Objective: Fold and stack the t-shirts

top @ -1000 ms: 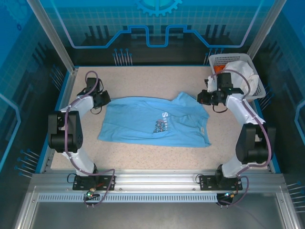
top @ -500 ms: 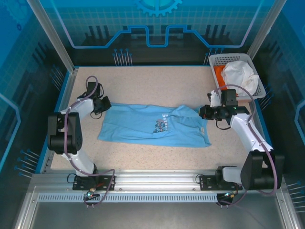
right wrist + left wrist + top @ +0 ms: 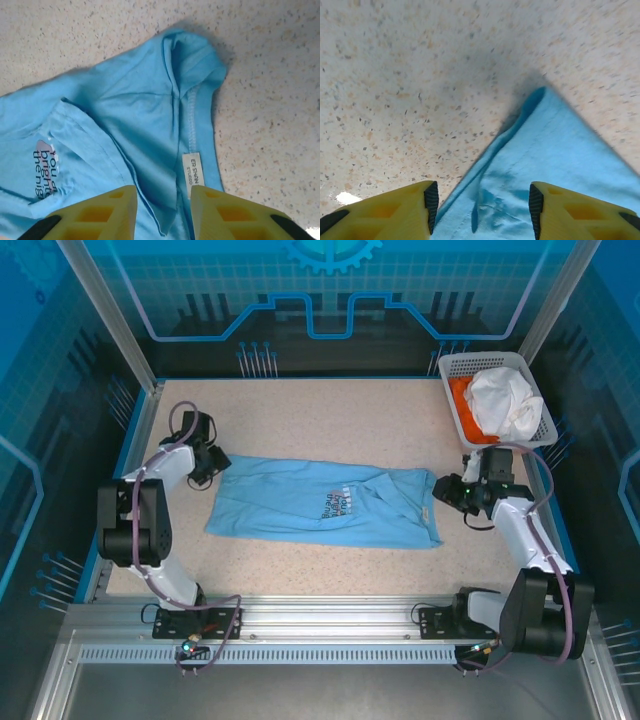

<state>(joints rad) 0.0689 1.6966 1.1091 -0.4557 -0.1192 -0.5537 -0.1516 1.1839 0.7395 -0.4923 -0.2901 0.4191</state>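
Note:
A light blue t-shirt [image 3: 300, 505] lies folded into a long band across the middle of the table, its printed lettering [image 3: 338, 504] partly tucked under a fold. My left gripper [image 3: 213, 462] stands open at the shirt's left end. In the left wrist view the blue cloth [image 3: 560, 150] lies flat between the spread jaws of that gripper [image 3: 482, 205], held by neither. My right gripper [image 3: 447, 490] is open at the shirt's right end. The right wrist view has that gripper [image 3: 164, 212] over the loose cloth [image 3: 130, 110] and a white label [image 3: 191, 167]. A white t-shirt [image 3: 505, 400] and an orange t-shirt [image 3: 462, 405] sit in the basket.
The white lattice basket [image 3: 470, 362] stands at the back right corner, just behind my right arm. Bare speckled tabletop [image 3: 330, 410] stretches behind the blue shirt and in front of it. Blue rails border the table on the left and right.
Both grippers carried the shirt's far edge toward the near side, folding it into a narrower band, and then opened and let the cloth go. The right arm swung nearer.

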